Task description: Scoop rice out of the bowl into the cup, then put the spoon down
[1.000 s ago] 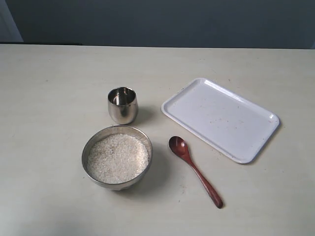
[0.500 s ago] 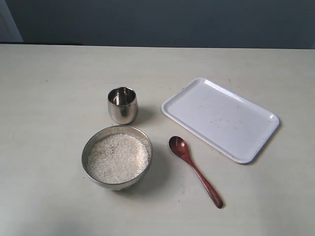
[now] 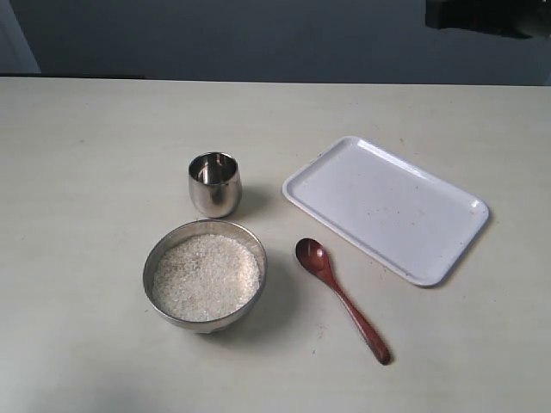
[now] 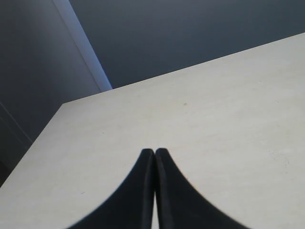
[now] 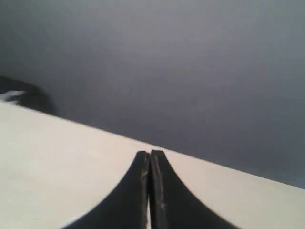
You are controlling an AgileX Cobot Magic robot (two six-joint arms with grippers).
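Both pairs of jaws sit closed, empty, seemingly above the table [image 4: 214,119].

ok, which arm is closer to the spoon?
Right, probably. Part of the right arm shows at the exterior view's top right corner, past the tray from the spoon. The left end effector is outside that view; its camera shows bare table and dark walls.

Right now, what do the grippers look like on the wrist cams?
Both alike: the left gripper has two plain black fingers, broad at the base, curving in to slim tips; the right gripper matches in colour and shape. No cables or markings show.
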